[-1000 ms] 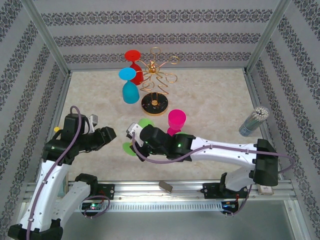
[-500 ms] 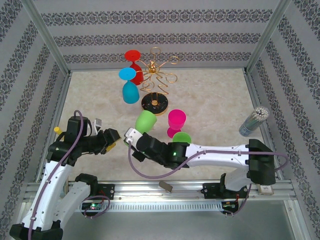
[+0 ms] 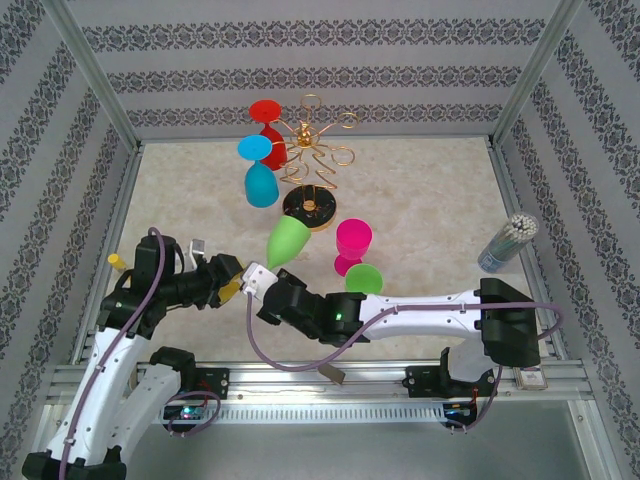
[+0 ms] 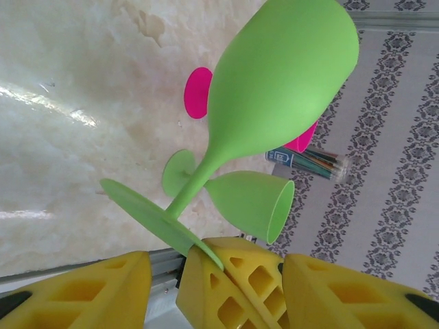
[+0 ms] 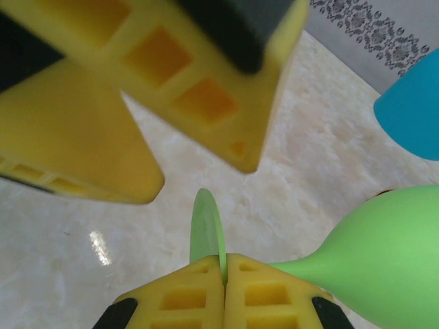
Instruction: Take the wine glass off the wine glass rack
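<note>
Top external view shows the green wine glass (image 3: 288, 240) already free of the wine glass rack (image 3: 307, 209). It is tilted in the air on the near side of the rack's black base, bowl toward the rack and foot toward the arms. The right gripper (image 5: 224, 264) carries it: in the right wrist view its fingers are pressed together on the edge of the thin foot disc (image 5: 205, 226). The left gripper (image 3: 229, 287), farther from the rack and just left of the right one, has its fingers spread apart. The foot lies close before their gap, with no contact that can be made out.

A blue glass (image 3: 260, 183) and a red glass (image 3: 266, 112) hang on the rack's left side. A pink glass (image 3: 352, 240) stands near-right of the base.

The lift-off looks done, and a handover or set-down seems to be the step in hand. The next move probably calls for the left fingers to close on the stem or foot before the right lets go, since an edge grip on so thin a disc could let the bowl swing.
</note>
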Controlling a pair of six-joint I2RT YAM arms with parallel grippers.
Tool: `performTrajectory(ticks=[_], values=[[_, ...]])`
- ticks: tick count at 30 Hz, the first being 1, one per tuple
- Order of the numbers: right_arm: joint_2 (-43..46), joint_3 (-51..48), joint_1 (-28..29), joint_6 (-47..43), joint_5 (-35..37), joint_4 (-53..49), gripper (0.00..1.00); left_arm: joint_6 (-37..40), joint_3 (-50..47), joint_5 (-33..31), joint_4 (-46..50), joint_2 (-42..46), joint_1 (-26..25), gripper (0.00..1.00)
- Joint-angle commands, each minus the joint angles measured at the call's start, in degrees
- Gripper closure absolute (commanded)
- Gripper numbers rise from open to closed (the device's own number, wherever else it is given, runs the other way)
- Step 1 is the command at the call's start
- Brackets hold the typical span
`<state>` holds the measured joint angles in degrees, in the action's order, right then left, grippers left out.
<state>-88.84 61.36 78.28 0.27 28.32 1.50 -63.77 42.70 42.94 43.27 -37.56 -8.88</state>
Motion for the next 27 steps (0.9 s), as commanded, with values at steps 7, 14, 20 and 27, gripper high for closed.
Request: performTrajectory(ticks=[7, 14, 20, 27], values=[[-0.33, -0.39, 1.87, -4.36, 3.68, 6.83, 1.0, -3.15, -1.08, 1.09, -5.06, -0.38, 0.65, 0.48], [-0.76, -0.17, 2.05, -4.76, 3.79, 8.05, 1.0, -3.72, -1.23, 1.18, -7.18, -1.88, 0.62, 0.53], [-0.81, 0.12, 2.16, -4.9, 3.09, 8.59, 1.0, -3.86, -1.63, 1.31, -8.55, -2.6, 0.63, 0.61], [-1.14, 0.78, 2.23, -5.54, 2.36, 8.81, 1.0, -4.33, -1.77, 1.38, -9.52, -2.93, 0.62, 0.67]])
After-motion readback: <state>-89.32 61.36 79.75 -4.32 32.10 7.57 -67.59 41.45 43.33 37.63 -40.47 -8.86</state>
